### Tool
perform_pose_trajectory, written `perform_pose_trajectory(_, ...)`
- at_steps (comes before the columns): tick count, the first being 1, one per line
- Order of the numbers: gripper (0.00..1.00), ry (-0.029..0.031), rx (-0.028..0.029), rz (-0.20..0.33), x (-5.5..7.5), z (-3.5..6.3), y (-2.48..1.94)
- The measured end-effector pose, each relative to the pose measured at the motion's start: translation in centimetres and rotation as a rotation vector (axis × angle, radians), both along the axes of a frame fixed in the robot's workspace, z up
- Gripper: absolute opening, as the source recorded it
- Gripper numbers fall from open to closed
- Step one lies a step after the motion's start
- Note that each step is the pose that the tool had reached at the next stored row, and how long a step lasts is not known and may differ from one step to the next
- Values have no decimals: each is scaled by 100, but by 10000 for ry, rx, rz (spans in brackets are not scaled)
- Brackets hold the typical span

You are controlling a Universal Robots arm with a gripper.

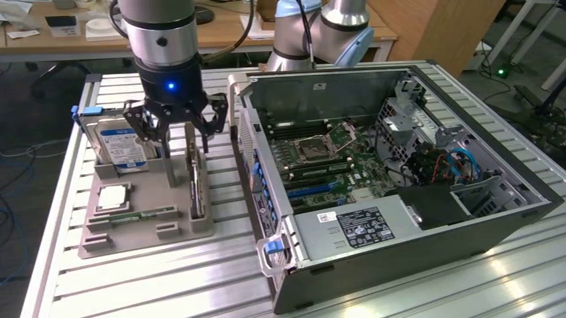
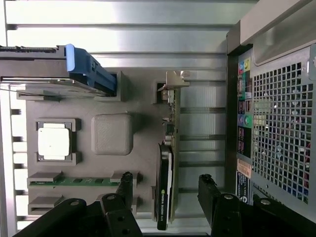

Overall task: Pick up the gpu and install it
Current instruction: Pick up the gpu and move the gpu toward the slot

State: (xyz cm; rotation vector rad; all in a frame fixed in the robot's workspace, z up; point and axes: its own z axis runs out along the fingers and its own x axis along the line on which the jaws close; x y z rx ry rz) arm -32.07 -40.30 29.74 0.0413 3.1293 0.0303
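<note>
The gpu point(image 1: 195, 189) is a thin dark card with a silvery end bracket. It stands on its edge in a slot of the grey holder tray point(image 1: 142, 232), on the exterior view's left. My gripper point(image 1: 181, 142) hangs open just above the card's far end and does not touch it. In the wrist view the gpu point(image 2: 168, 168) runs between my two black fingertips point(image 2: 126, 183), and the gripper point(image 2: 166, 186) straddles it with free space on both sides. The open computer case point(image 1: 495, 218) lies to the exterior view's right, its motherboard point(image 1: 340, 165) and blue slots exposed.
The tray also holds a silver hard drive point(image 1: 119, 146) with a blue-white label, a square processor point(image 1: 113, 197) and a green memory stick point(image 1: 132, 215). The case's rear wall point(image 2: 276, 138) stands close beside the tray. A second robot arm point(image 1: 319, 33) rises behind the case.
</note>
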Motion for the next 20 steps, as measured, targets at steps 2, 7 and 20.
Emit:
perform_pose_trajectory(2, 65, 0, 0, 1, 1, -16, -1)
perform_pose_trajectory(7, 65, 0, 0, 2, 1, -49, -22)
perform_pose_trajectory(20, 65, 0, -3, 0, 21, -122, -28)
